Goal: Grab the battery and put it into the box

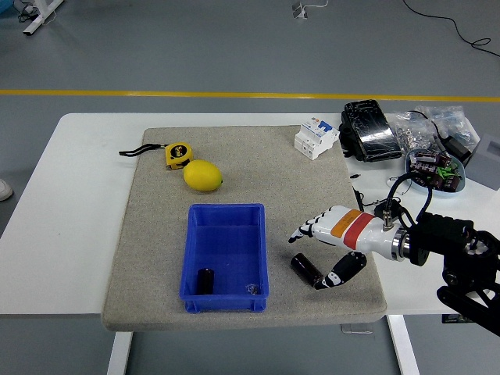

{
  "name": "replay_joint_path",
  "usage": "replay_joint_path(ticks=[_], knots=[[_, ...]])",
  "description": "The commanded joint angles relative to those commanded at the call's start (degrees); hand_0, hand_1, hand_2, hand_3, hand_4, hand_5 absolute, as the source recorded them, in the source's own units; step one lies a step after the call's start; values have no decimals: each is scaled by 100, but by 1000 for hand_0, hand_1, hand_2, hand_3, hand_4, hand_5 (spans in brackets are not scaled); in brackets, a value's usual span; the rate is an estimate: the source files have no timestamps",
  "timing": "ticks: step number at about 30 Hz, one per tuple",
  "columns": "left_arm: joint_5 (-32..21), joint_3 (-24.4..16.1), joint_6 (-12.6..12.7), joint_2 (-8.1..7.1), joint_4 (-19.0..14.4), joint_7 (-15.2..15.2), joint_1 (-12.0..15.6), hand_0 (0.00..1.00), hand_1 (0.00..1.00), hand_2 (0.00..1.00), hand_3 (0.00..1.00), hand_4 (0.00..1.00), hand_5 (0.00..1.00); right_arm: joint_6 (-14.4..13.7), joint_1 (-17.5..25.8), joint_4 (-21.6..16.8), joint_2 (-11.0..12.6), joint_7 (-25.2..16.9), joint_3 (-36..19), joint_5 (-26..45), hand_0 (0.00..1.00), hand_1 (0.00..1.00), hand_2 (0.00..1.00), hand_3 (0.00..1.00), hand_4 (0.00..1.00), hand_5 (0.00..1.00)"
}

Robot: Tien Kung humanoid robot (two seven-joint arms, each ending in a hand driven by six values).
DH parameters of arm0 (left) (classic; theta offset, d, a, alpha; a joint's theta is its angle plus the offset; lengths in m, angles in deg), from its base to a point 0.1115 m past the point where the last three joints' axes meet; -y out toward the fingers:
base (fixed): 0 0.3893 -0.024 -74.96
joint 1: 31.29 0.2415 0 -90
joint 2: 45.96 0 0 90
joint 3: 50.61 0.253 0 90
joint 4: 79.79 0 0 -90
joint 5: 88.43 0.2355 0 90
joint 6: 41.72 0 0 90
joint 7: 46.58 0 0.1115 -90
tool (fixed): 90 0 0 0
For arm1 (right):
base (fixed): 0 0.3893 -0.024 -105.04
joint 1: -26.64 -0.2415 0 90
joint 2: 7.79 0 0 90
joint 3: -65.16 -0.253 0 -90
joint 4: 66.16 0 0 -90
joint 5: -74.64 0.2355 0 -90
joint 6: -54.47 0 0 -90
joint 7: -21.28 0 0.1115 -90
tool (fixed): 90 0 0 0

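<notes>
One black cylindrical battery [305, 269] lies on the grey mat [148, 226] just right of the blue box [226, 223]. A second black battery [205, 280] rests inside the box near its front wall. My right hand [314, 255] is white with black fingertips and reaches in from the right. It hovers over the loose battery with fingers spread, the thumb tip close to the battery's right end. It holds nothing. My left arm does not show.
A lemon [203, 176] and a yellow tape measure [177, 155] lie behind the box. A white circuit breaker [316, 138], a black packet [370, 130], plastic bags [426, 129] and a bowl of parts [435, 170] crowd the back right.
</notes>
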Motion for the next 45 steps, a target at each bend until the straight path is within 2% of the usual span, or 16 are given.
replay_joint_path(ticks=[6,11,12,17,23,24,29,30,35,36,41,42,45], knots=[[-11,5,1,5,-4,1,-4,570,534,595,572,629,573,-5,-114,190,-128,-6,164,-41,614,671,760,829,998,422],[46,-21,-11,10,-11,-20,-10,570,534,595,572,629,573,-148,-230,468,-257,-128,303,-90,614,671,760,829,998,422],[52,-23,-13,10,-12,-22,-11,570,532,595,572,630,574,-175,-243,515,-275,-153,321,-85,599,649,750,818,998,398],[75,-21,-26,8,-20,-35,-20,570,532,595,572,630,574,-209,-282,729,-332,-190,398,-213,599,649,750,818,998,398],[29,-4,-17,18,-16,-21,-18,570,532,595,573,630,573,-298,-264,815,-347,-249,504,-157,596,649,743,813,998,396],[26,-3,-16,18,-17,-21,-18,570,532,595,573,630,574,-322,-259,828,-352,-257,510,-154,561,616,707,770,998,395],[45,-14,-20,21,-18,-31,-10,570,532,595,573,630,574,-502,-224,886,-385,-360,546,-96,561,616,707,770,998,395],[47,-16,-20,22,-19,-33,-7,570,532,597,572,630,575,-534,-218,897,-392,-375,558,-86,497,550,628,604,998,386],[87,-42,-22,26,-20,-50,15,570,532,597,572,630,575,-690,-183,966,-444,-434,603,-41,497,550,628,604,998,386],[97,-46,-22,27,-20,-53,19,570,533,597,572,630,575,-719,-180,970,-449,-439,608,-37,452,474,541,505,954,361],[114,-57,-20,26,-21,-58,32,570,533,597,572,630,575,-812,-149,1002,-481,-471,597,-8,452,474,541,505,954,361],[122,-62,-19,27,-21,-60,33,570,534,598,573,631,574,-820,-143,1013,-487,-475,593,0,416,424,491,463,927,351],[141,-70,-22,27,-24,-67,36,570,534,598,573,631,574,-845,-129,1050,-497,-473,568,26,416,424,491,463,927,351]])
